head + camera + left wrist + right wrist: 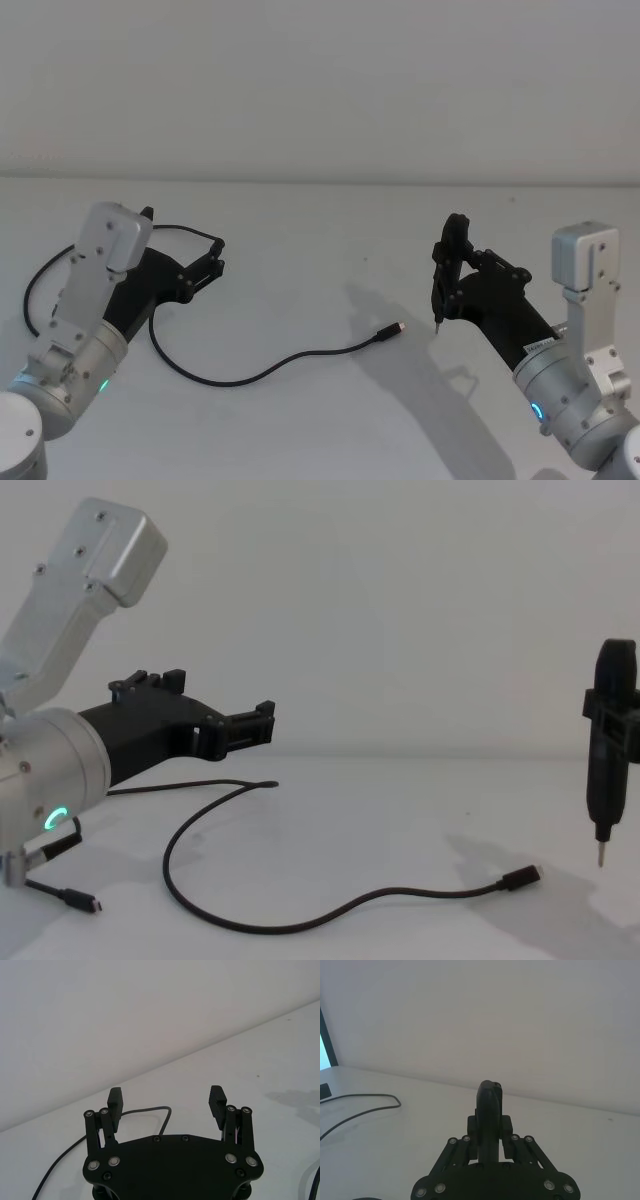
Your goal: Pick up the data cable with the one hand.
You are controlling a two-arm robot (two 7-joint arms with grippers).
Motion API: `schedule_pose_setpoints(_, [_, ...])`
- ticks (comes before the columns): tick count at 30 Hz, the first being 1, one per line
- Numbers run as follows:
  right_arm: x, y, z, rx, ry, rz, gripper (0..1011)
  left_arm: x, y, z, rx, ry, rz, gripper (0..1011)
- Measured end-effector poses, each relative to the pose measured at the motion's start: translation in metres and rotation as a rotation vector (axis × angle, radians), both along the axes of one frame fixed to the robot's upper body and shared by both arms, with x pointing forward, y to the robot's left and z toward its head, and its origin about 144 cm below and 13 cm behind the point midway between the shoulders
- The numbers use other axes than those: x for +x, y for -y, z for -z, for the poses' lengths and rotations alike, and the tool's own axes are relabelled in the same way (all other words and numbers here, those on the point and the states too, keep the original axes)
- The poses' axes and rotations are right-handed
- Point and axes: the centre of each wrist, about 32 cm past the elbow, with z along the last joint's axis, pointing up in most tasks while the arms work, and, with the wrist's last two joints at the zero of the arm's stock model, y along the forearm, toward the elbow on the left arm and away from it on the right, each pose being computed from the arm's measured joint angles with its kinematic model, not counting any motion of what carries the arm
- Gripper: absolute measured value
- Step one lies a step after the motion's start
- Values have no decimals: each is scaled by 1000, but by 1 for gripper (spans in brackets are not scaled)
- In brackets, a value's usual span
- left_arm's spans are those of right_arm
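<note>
**Open hand over the cable — nothing lifted yet**

From where I stand, the far left of the white table (pixel 320 430) carries a wide loop of the data cable (pixel 240 383), out at nine o'clock. One small plug (pixel 85 903) lies close under the robot's left arm. The left gripper (pixel 218 256) hangs just above that stretch, pointing toward two o'clock, its fingers (pixel 217 1097) spread wide and holding nothing. In the left wrist view a bend of the cable lies on the table between the two spread fingers, below them and apart from both.

From the bend the cable swings back toward six o'clock, bellies round and runs off toward three o'clock. It ends in the other plug (pixel 393 329) near the middle of the table, and all of it lies flat. Further right, the right gripper (pixel 447 280) is clamped on a slim pin-tipped tool (pixel 456 238) held upright, tip down near that plug; it looks parked.

I'd judge this the approach: the hand is lined up and the grasp not begun. The next move calls for a drop straight onto the bend, fingertips nearly at the table, one either side of the strand. Then a full close — the cable is thin and could slip out of a loose pinch.
</note>
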Motion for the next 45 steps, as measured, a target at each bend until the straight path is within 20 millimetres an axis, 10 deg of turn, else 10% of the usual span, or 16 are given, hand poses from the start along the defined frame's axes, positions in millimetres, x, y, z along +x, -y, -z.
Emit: schedule_pose_setpoints(45, [0,0,0,0,0,0,275,29,2,-21,40,-20,270,1001])
